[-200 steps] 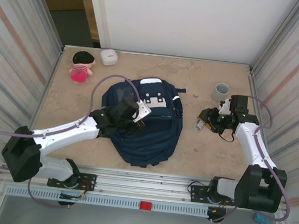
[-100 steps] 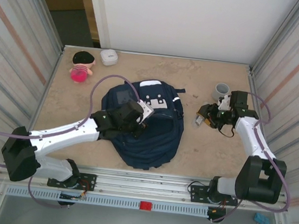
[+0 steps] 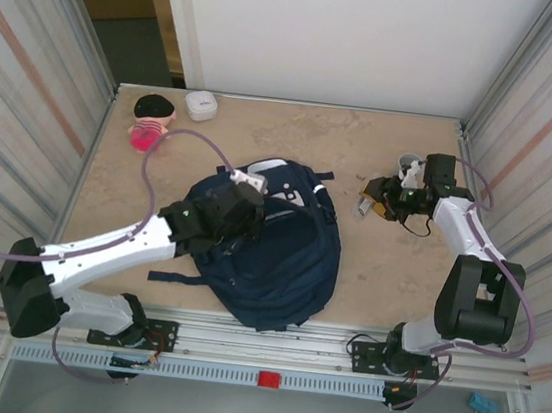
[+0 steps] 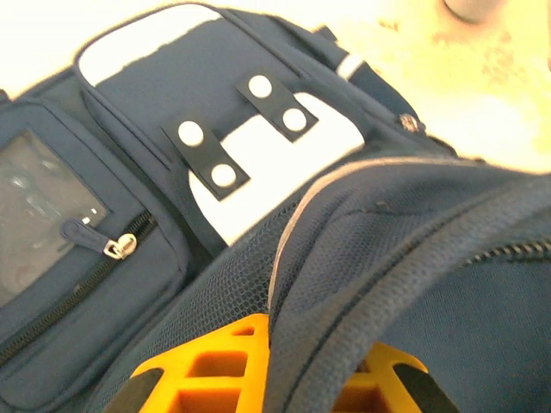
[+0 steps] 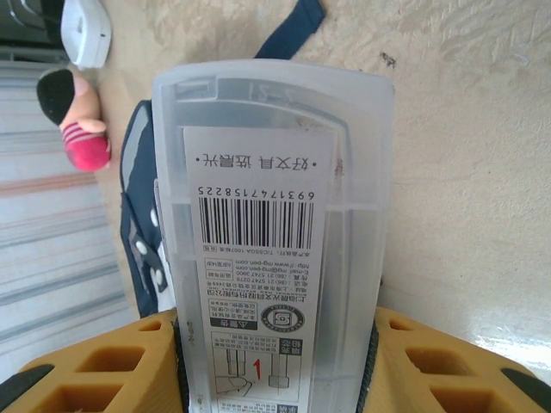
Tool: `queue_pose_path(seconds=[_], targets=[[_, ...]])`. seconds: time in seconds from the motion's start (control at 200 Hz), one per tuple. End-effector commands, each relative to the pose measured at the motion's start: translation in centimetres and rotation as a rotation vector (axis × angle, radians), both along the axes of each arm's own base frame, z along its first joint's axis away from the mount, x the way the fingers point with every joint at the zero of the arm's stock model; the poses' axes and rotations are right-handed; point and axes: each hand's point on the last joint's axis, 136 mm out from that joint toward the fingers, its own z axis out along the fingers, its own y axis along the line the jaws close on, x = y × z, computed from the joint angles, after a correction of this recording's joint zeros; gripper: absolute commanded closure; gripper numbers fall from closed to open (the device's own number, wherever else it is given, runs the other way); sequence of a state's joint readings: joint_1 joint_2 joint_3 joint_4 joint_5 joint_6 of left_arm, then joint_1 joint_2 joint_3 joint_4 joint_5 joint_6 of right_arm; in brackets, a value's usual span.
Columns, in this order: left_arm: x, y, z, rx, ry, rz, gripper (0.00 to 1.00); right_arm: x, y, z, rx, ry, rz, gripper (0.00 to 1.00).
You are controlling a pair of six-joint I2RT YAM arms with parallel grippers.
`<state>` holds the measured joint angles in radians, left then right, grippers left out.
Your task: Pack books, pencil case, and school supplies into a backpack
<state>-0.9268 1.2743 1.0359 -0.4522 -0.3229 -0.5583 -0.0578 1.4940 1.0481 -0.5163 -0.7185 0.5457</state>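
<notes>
Pinching clear plastic case lengthwise, R pincer (image 5: 275,366) has backpack (image 3: 285,258) to its left; L pincer (image 4: 274,374) clamps its fabric

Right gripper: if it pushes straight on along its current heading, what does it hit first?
The right gripper is shut on a clear barcode-labelled case, which leads. Ahead lies bare table, then probably the backpack's top strap; depth is hard to judge.
</notes>
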Motion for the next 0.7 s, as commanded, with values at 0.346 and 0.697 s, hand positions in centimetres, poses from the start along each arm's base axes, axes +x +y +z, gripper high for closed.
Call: queue_pose_path(seconds=[0.346, 0.697], targets=[[7.8, -5.0, 2.4, -0.215, -0.032, 0.235, 1.0, -1.9, -0.6, 4.0, 0.059, -0.052, -0.022, 0.59], [7.5, -4.9, 1.9, -0.249, 0.003, 0.218, 1.0, -5.1, 3.4, 5.4, 0.121, -0.06, -0.04, 0.59]])
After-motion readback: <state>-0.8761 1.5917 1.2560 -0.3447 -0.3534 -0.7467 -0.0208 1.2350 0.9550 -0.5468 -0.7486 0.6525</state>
